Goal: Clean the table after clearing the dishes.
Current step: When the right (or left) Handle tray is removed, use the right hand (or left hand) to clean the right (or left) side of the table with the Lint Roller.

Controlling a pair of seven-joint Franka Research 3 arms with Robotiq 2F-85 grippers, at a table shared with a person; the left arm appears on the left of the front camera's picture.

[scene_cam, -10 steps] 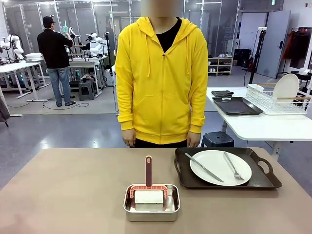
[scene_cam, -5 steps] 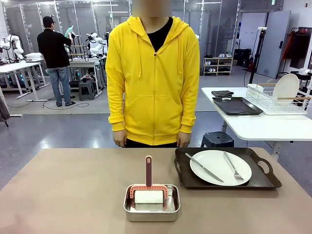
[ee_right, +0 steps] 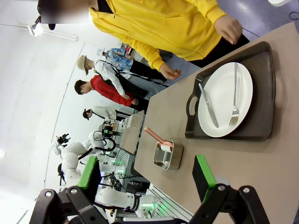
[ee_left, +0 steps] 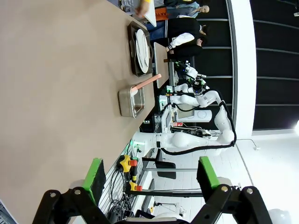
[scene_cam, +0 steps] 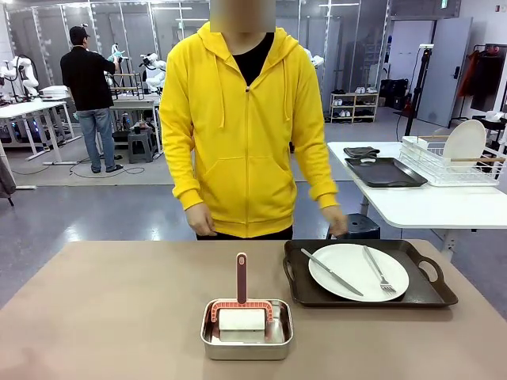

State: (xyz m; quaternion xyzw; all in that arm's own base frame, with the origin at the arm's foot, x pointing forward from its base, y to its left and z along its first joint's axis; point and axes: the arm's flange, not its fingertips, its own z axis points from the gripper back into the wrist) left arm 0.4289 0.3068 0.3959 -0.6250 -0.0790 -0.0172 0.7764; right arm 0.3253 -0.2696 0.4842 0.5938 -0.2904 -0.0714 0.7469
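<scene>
1. Left gripper (ee_left: pixel 152 182): jaws spread wide, nothing between the green pads. It hangs off the robot's side, well apart from everything on the table.
2. Table (scene_cam: pixel 103 309), left half: bare tan top right out to the left edge. This is the widest open room for wiping.
3. Centre, near the robot's edge: a steel pan (scene_cam: pixel 245 351) holds a handled scrubber (scene_cam: pixel 242 277). Its white block head sits in the pan and its reddish handle leans out. The scrubber's long axis runs straight away from the robot toward the person. I judge neither arm clearly nearer to it.
4. One of the person's hands (scene_cam: pixel 200 220) is at the far edge, behind and left of the pan. The other hand (scene_cam: pixel 336 222) hovers just beyond the tray's far rim.
5. The tray (scene_cam: pixel 295 281) is just right of the pan, with a gap between them in the right wrist view, and its long axis lies across the table. It carries one white plate (scene_cam: pixel 358 271) with a knife (scene_cam: pixel 333 273) and a fork (scene_cam: pixel 379 271) lying on it. The dishes are not yet cleared, so wiping waits. The person's hand is nearer the tray than either gripper (of the arms, the right is closer).
6. Right gripper (ee_right: pixel 145 182): wide open, empty, looking over the tray from the near right.
7. The tray's far rim lies close to the table's far edge. The white side table (scene_cam: pixel 412 206) stands beyond on the right.
</scene>
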